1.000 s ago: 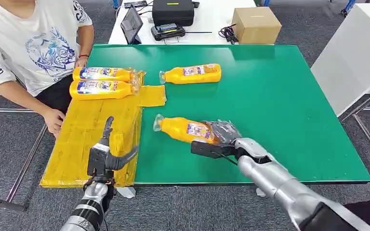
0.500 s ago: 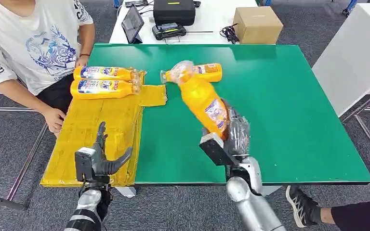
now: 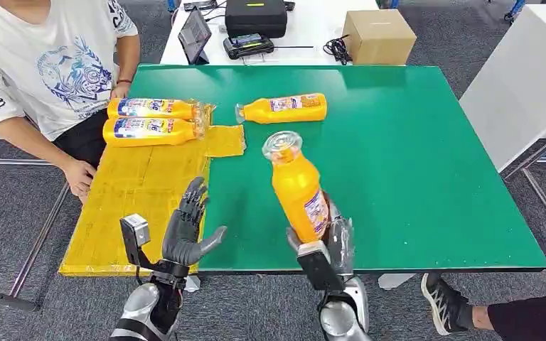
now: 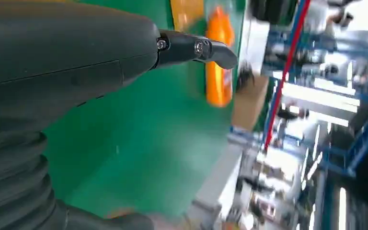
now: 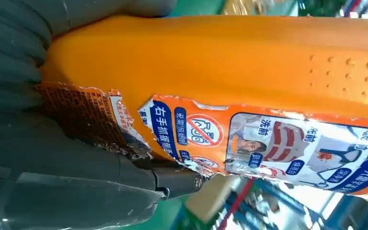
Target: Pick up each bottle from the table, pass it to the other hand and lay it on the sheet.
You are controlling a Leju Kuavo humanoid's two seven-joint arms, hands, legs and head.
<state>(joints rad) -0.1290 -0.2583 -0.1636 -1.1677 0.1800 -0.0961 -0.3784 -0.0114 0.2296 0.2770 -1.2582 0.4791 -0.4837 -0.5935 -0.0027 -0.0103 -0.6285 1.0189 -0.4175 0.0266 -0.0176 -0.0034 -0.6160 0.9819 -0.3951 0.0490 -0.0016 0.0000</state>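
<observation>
Right hand (image 3: 330, 245): grips bottle (image 3: 297, 186) by its base, cap up, near table (image 3: 426, 163) front edge.
Left hand (image 3: 188, 231): fingers spread, empty.
Handling: rigid, smooth plastic, likely slippery; take mid-body, on the label.

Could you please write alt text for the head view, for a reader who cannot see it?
The robot's right hand holds an orange bottle upright above the green table, while its left hand waits open beside it. Two bottles lie on the yellow sheet.
</observation>
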